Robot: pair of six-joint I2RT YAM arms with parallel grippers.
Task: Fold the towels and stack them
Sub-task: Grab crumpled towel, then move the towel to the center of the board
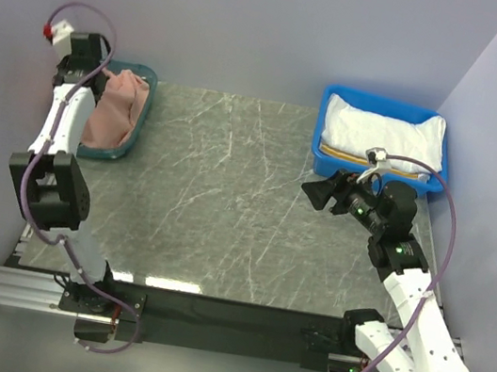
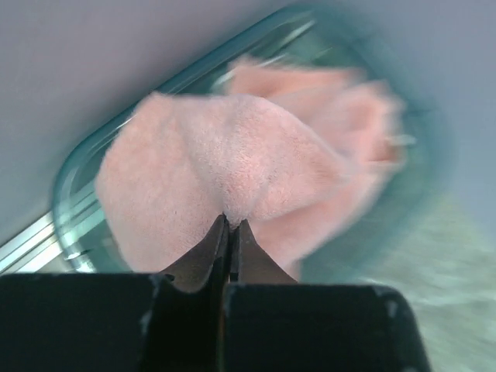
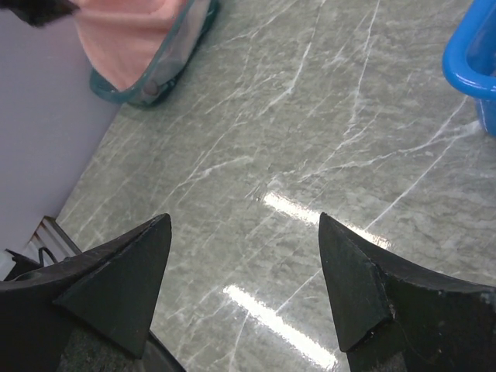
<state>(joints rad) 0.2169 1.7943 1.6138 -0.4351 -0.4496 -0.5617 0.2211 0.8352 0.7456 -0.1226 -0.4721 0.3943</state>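
Left gripper (image 2: 232, 225) pinches pink towel (image 2: 232, 147) inside teal bin (image 2: 62, 194).

Open table (image 1: 217, 200) between teal bin (image 1: 145, 107), blue bin (image 1: 322, 127)

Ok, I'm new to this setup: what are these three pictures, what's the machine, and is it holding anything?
Two robot arms are bolted at the near edge of the table. The overhead picture looks down from behind them, left arm on the left, right arm on the right. The other two come from a camera on each wrist, looking past that arm's own claw. On the table sit a teal tray, far left, holding a pink towel, and a blue bin, far right, with a folded white towel. The left claw is shut, pinching the pink towel. The right claw is open and empty above the table.
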